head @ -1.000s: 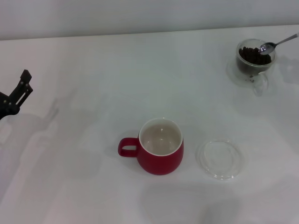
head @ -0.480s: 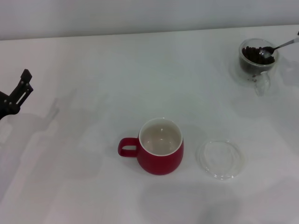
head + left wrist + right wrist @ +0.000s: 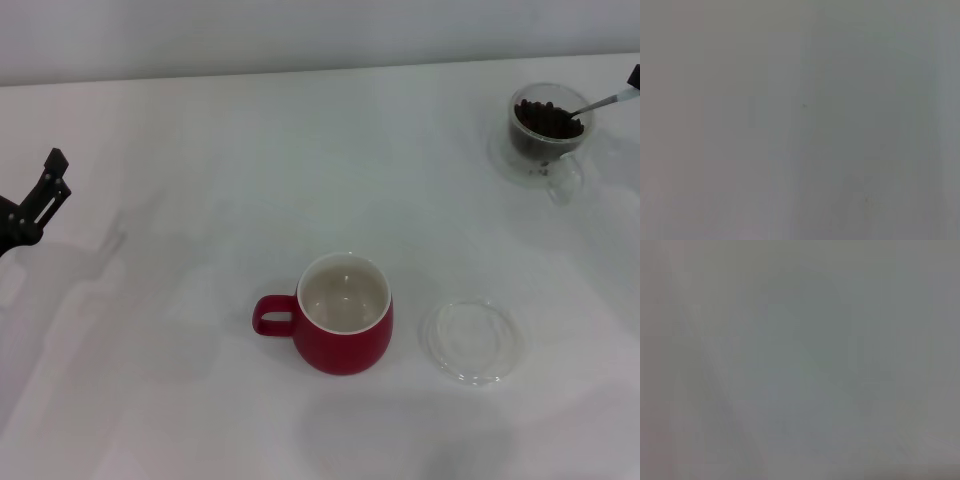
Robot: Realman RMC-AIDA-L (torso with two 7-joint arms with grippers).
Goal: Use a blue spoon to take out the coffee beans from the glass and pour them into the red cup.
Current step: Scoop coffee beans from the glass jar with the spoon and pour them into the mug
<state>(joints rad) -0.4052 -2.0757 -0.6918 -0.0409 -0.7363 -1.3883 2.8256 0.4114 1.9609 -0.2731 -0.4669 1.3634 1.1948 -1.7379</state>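
Note:
The red cup [image 3: 345,318] stands upright mid-table, its cream inside bare and its handle toward my left. At the far right stands the glass [image 3: 545,135] with coffee beans [image 3: 543,118] heaped inside. The blue spoon [image 3: 598,101] slants into the glass, its bowl sunk in the beans; only the metal neck shows, and the handle runs off the picture's edge. My right gripper [image 3: 634,76] shows as a dark tip at that edge, holding the spoon. My left gripper [image 3: 40,195] hangs at the far left, away from everything. Both wrist views are a grey blur.
A flat clear glass dish [image 3: 471,341] lies just right of the red cup. The white table [image 3: 200,150] ends at a pale wall behind.
The spoon's bowl has dipped from above the beans down into them. The right gripper's tip has come into view at the right edge. The left arm has not moved.

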